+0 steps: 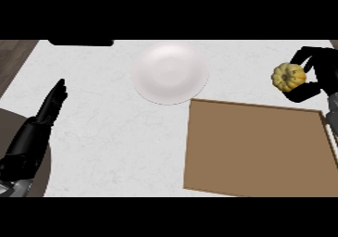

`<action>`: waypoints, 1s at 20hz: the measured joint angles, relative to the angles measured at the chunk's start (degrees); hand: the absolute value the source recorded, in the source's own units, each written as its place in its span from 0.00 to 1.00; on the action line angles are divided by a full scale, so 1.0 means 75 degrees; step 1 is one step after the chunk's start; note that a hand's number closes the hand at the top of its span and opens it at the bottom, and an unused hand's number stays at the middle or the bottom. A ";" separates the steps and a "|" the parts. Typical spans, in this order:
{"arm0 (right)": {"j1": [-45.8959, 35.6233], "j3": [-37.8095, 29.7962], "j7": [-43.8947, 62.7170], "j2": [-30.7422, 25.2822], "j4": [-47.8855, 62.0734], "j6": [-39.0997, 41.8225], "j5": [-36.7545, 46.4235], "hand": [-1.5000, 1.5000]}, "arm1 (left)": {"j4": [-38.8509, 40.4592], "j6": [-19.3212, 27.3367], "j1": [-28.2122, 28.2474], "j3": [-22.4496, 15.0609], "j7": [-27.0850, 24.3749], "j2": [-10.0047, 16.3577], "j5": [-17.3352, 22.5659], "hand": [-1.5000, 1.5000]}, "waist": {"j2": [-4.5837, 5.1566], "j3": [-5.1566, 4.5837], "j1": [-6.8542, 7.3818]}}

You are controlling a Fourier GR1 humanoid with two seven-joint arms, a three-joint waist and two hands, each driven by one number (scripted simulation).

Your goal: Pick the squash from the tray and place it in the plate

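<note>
At the far left, the left hand [33, 132] rests at the side of the white marbled tabletop [109, 148], open, its fingers straight and close together, pointing away from the robot. It touches nothing but the surface beneath it. Further right, toward the far side of the tabletop, lies the round white plate [170, 69], with nothing on it. Just beside the plate's near right rim begins the far left corner of the brown tray [257, 148], a flat rectangular tray with a low raised edge, which fills the near right part of the view and carries nothing. At the far right, past the tray's far edge, the right hand [316, 69] is curled round the yellow squash [289, 77], holding it off the tray, level with the plate but well apart from it.
</note>
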 measured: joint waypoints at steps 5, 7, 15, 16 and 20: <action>-0.0489 -0.0255 -0.1030 0.0220 -0.0268 -0.0419 -0.0208 1.00 | 0.0027 0.0009 0.0111 0.0046 -0.0037 0.0034 0.0043 0.50 | -0.0068 -0.0002 -0.0105; -0.0703 -0.0304 -0.1347 0.0365 -0.0385 -0.0365 -0.0384 1.00 | 0.0028 -0.0003 0.0140 0.0053 -0.0059 0.0041 0.0050 0.50 | -0.0082 -0.0003 -0.0124; -0.1688 -0.0167 -0.1587 0.1177 -0.0531 0.0151 -0.0767 1.00 | 0.0167 -0.0045 0.0077 0.0068 -0.0192 0.0014 0.0109 0.50 | -0.0078 0.0013 -0.0140; -0.1810 -0.0123 -0.1526 0.1338 -0.0521 0.0161 -0.0767 1.00 | 0.0166 -0.0072 0.0077 0.0066 -0.0225 0.0019 0.0112 0.50 | -0.0077 0.0017 -0.0124; -0.2370 -0.0035 -0.1226 0.1956 -0.0162 0.0178 -0.0743 1.00 | 0.0200 -0.0116 -0.0038 0.0056 -0.0190 0.0007 0.0169 0.50 | -0.0041 0.0013 -0.0062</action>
